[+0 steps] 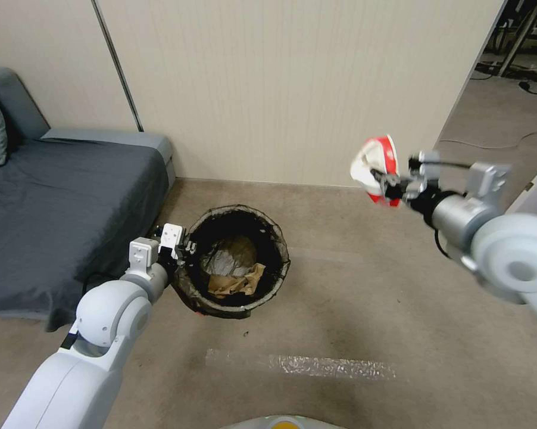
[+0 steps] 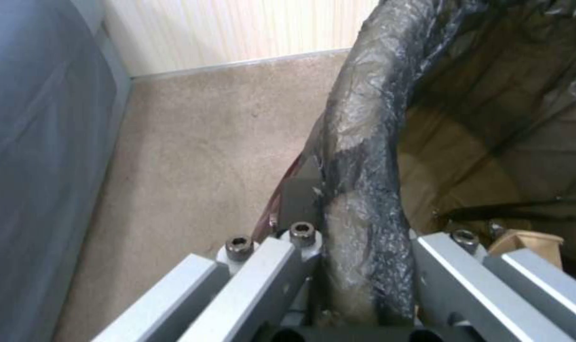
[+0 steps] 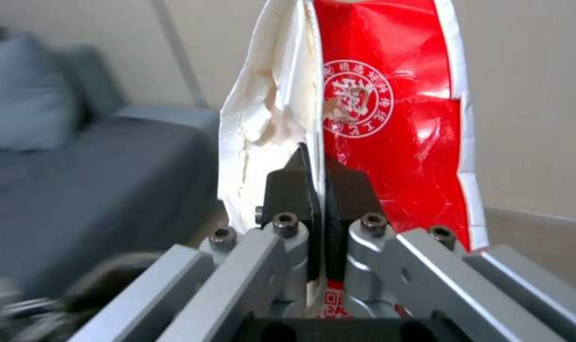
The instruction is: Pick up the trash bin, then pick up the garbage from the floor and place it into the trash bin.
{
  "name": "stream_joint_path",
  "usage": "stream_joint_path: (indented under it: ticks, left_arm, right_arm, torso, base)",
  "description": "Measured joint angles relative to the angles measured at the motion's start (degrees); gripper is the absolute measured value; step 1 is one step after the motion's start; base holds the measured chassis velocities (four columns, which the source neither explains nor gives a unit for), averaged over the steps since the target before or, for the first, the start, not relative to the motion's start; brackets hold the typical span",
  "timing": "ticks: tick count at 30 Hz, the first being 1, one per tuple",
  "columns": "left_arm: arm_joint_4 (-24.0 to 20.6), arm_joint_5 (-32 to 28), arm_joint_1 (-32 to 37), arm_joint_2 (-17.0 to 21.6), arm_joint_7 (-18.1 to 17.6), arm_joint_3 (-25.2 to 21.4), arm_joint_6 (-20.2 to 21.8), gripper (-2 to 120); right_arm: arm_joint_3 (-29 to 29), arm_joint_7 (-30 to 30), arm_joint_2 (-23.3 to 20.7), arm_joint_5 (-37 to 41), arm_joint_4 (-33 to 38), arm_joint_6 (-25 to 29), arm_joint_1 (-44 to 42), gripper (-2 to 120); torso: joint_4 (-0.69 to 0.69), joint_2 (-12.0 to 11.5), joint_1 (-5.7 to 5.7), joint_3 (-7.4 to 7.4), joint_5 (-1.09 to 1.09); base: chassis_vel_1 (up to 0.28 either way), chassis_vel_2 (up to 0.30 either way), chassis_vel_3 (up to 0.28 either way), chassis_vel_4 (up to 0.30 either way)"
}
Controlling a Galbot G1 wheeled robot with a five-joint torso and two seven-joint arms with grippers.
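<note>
The trash bin (image 1: pixel 239 268), round with a dark bag liner over its rim, hangs just above the carpet floor (image 1: pixel 364 310). My left gripper (image 1: pixel 182 244) is shut on its rim at the bin's left side; the liner-covered rim (image 2: pixel 363 190) runs between the fingers in the left wrist view. Inside the bin lie a tan paper bag (image 1: pixel 237 281) and other crumpled litter. My right gripper (image 1: pixel 383 182) is raised to the right of the bin, shut on a red-and-white crumpled wrapper (image 1: pixel 375 164), which stands up from the dark fingers (image 3: pixel 291 190) in the right wrist view (image 3: pixel 376 118).
A grey sofa (image 1: pixel 60 202) stands to the left, close beside the bin. A beige wall (image 1: pixel 292 89) runs behind. A strip of clear tape (image 1: pixel 316 364) lies on the carpet in front. An opening at the far right leads to another room with cables (image 1: pixel 506 143).
</note>
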Motion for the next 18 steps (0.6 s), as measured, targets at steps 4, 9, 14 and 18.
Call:
stream_joint_path:
  ticks: [4, 9, 14, 18]
  left_arm:
    - [0.1, 0.09, -0.32, -0.38, 0.0, 0.09, 0.0, 0]
    - [-0.67, 0.14, -0.14, -0.71, -0.11, 0.17, 0.0, 0]
    - [-3.37, -0.04, 0.64, -0.77, -0.38, -0.04, 0.0, 0]
    - [-4.71, -0.51, 0.54, -0.28, -0.42, -0.88, 0.0, 0]
  right_arm:
    - [-9.0, -1.0, 1.99, 3.19, 0.47, 0.34, 7.18, 0]
    - [-23.48, 0.98, 6.37, 5.97, -1.2, -0.32, 15.44, 0]
    - [-32.41, 3.1, 9.53, 6.17, -2.33, -1.58, 17.33, 0]
    - [-35.07, 4.24, 10.96, 5.53, -3.12, -2.65, 16.48, 0]
  torso:
    - [0.0, 0.0, 0.0, 0.0, 0.0]
    - [0.01, 0.0, 0.0, 0.01, -0.02]
    - [0.0, -0.01, 0.0, 0.01, -0.02]
    - [-0.01, -0.01, 0.0, 0.01, -0.01]
  base:
    - [0.0, 0.0, 0.0, 0.0]
    - [0.0, 0.0, 0.0, 0.0]
    - [0.0, 0.0, 0.0, 0.0]
    - [0.0, 0.0, 0.0, 0.0]
